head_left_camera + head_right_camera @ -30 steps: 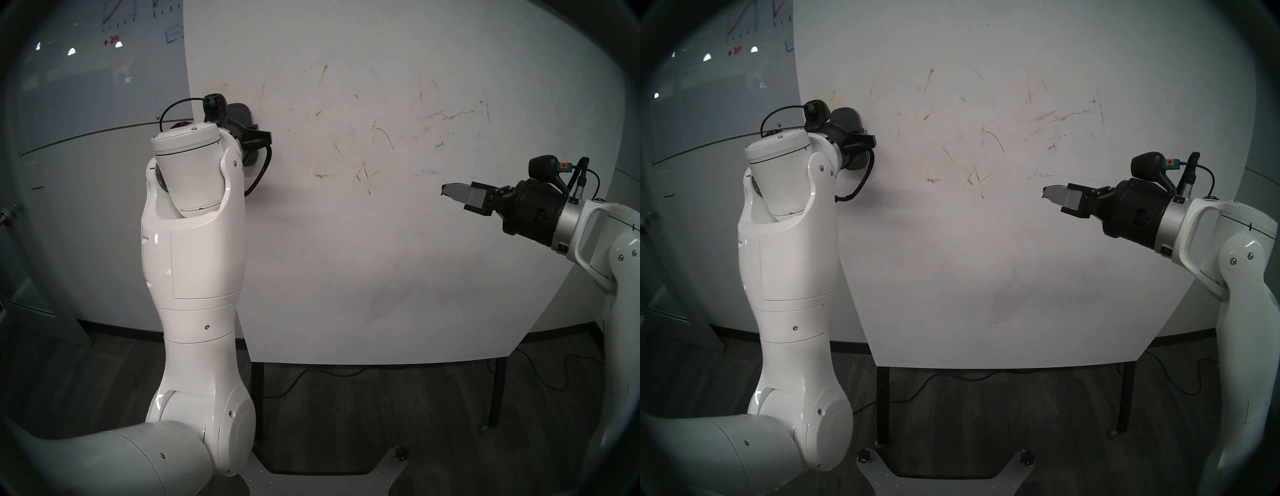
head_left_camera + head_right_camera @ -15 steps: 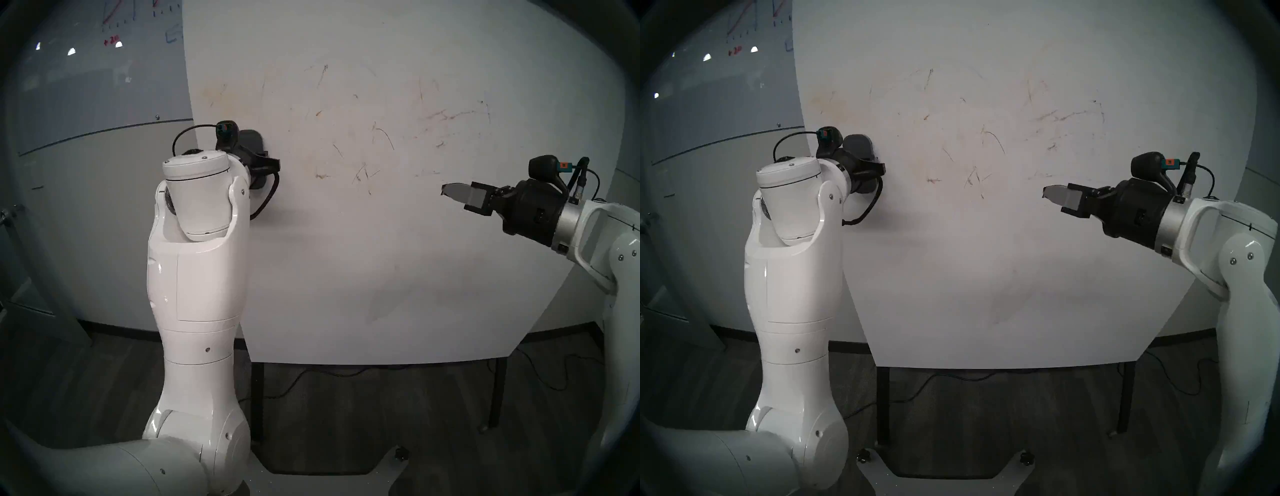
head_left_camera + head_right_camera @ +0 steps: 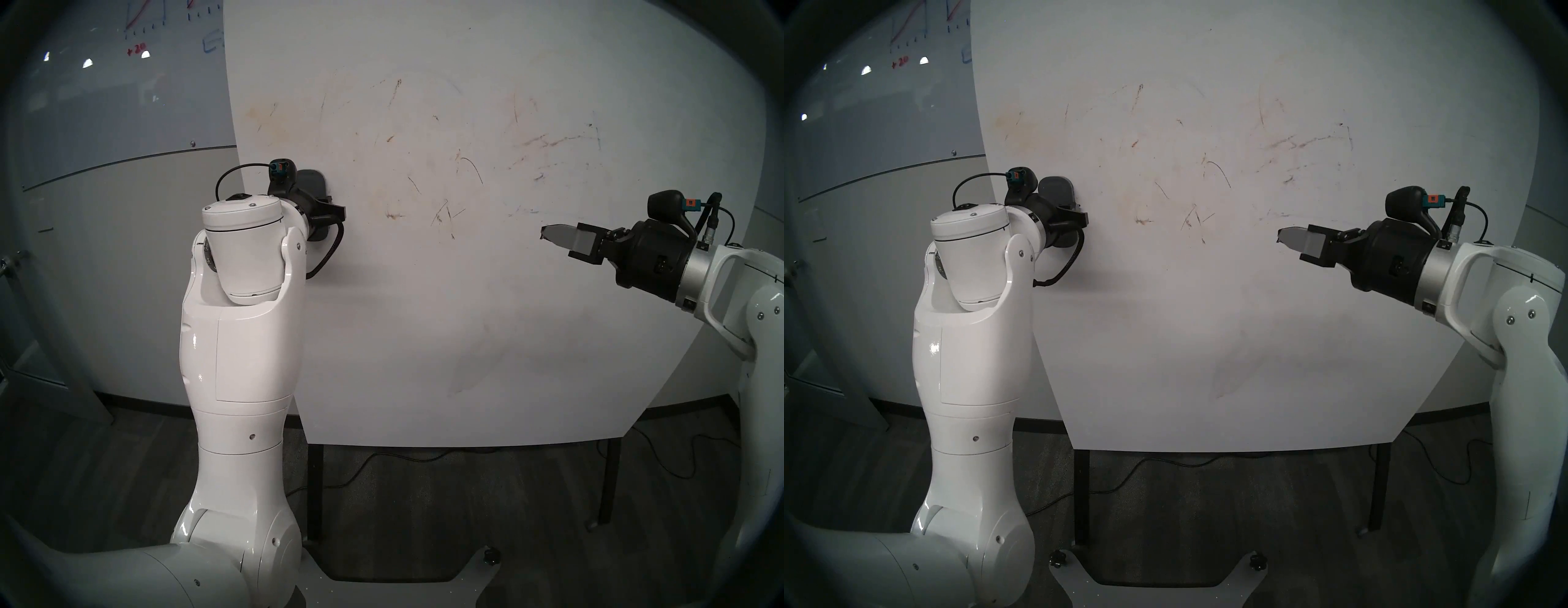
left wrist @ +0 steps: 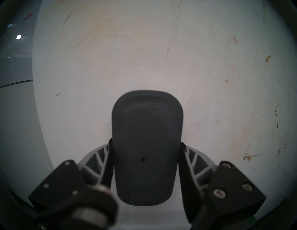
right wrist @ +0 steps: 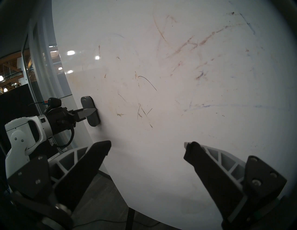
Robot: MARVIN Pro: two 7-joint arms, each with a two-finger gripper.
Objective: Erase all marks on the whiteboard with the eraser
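Observation:
The whiteboard (image 3: 424, 322) fills the middle of both head views. Faint marks cross its upper half: thin dark scribbles (image 3: 471, 166), brownish streaks (image 3: 551, 142) and a pale orange smudge (image 3: 259, 111) near its left edge. My left gripper (image 4: 146, 144) is shut on the dark grey eraser (image 4: 147, 128), one finger on each long side. The eraser (image 3: 313, 187) lies flat against the board near the left edge, just below the orange smudge. My right gripper (image 5: 147, 144) hangs open and holds nothing, in front of the board's right part (image 3: 547, 234).
A greyish glass board (image 3: 127, 93) with red and blue graph drawings stands behind at the left. Dark metal legs (image 3: 316, 488) (image 3: 609, 479) hold the whiteboard up. Cables (image 3: 382, 458) lie on the dark floor beneath it.
My left arm has slid the eraser down the board's left edge and slightly right, leaving more of the pale orange smudge in view above it. The right arm has not moved.

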